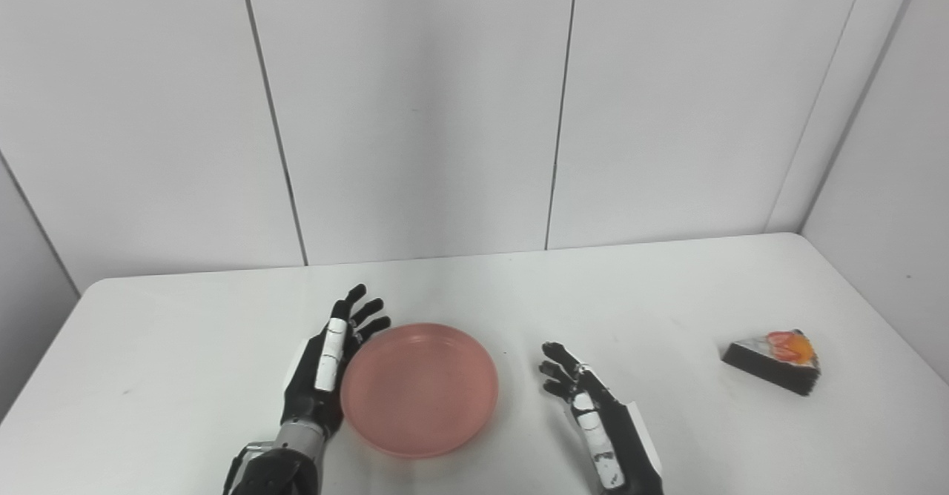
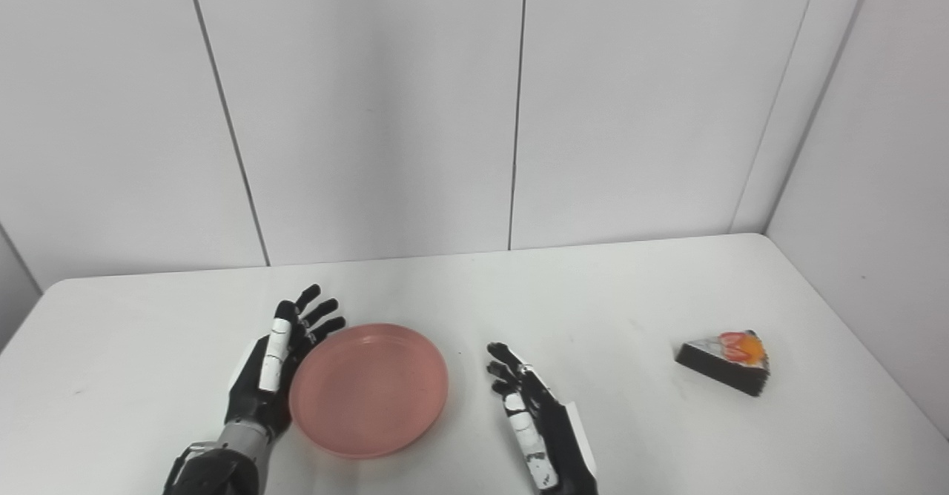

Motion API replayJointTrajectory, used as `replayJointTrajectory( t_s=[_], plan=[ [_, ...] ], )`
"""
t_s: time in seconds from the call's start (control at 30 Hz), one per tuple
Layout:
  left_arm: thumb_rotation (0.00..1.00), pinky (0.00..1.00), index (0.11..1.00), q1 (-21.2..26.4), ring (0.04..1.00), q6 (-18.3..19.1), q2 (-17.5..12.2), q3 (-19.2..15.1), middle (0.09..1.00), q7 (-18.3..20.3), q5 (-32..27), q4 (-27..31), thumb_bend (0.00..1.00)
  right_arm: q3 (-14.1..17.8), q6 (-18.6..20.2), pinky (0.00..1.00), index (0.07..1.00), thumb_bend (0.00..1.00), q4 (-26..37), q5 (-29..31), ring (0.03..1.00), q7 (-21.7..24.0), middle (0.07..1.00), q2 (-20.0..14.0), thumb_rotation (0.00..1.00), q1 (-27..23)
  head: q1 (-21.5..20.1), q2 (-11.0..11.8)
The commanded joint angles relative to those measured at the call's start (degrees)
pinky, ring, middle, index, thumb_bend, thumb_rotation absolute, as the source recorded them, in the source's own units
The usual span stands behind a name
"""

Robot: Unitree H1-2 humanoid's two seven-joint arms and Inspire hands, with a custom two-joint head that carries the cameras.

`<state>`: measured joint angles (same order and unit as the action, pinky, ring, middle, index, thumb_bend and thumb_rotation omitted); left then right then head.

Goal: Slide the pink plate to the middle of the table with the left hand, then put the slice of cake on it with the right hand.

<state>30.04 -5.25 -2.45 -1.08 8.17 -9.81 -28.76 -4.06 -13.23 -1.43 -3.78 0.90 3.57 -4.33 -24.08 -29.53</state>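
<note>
While both robot hands (image 1: 326,365) (image 1: 586,406) rest spread, the round pink plate (image 1: 420,389) sits empty

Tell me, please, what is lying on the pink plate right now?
Nothing: the pink plate shows a bare inside. The slice of cake sits apart on the table. What lies under the plate is hidden.

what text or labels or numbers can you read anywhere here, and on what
None: no readable text in either view.
pink plate: plain, no print.
slice of cake: only an orange and red topping, no label.
left hand and right hand: white patches on the fingers, no lettering that I can make out.
table and wall panels: blank.
</note>
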Motion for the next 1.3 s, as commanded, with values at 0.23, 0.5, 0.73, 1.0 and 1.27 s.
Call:
replayJointTrajectory(
  t_s=[0.23,0.5,0.73,1.0,1.27],
  plan=[
    [0.91,0.92,0.895,0.7,0.806,-1.1,1.1,-0.1,0.864,1.4,-0.7,0.8,0.9,-0.4,-0.1,0.85,0.825,0.75,-0.7,-1.7,0.856,-1.3,0.879,0.4,0.96,2.2,0.1,-0.5],
    [0.88,0.91,0.886,-0.6,0.799,-1.2,0.9,-1.1,0.843,2.2,-1.3,2.2,0.91,0.4,-6.3,0.77,0.766,0.7,3.4,-4.1,0.792,-5.3,0.824,1.8,0.8,3.8,-1.1,-0.8],
    [0.86,0.89,0.88,-0.4,0.794,-1.6,1.2,-1.7,0.841,3.0,-1.8,1.1,0.91,2.7,0.3,0.68,0.769,0.63,18.2,-21.7,0.745,-8.4,0.793,-0.2,0.59,3.3,-3.6,-0.7],
    [0.86,0.86,0.878,0.3,0.786,-3.3,1.8,-2.1,0.833,3.5,-2.2,-1.4,0.92,9.1,6.5,0.69,0.791,0.66,26.2,-34.9,0.769,-6.5,0.808,-10.3,0.5,1.2,-3.2,0.0],
    [0.88,0.84,0.877,0.1,0.78,-3.6,2.0,-2.2,0.829,3.4,-2.1,-1.5,0.91,15.1,12.9,0.64,0.776,0.7,28.0,-42.6,0.741,-3.9,0.798,-19.5,0.52,0.3,-3.2,0.8]
  ],
)
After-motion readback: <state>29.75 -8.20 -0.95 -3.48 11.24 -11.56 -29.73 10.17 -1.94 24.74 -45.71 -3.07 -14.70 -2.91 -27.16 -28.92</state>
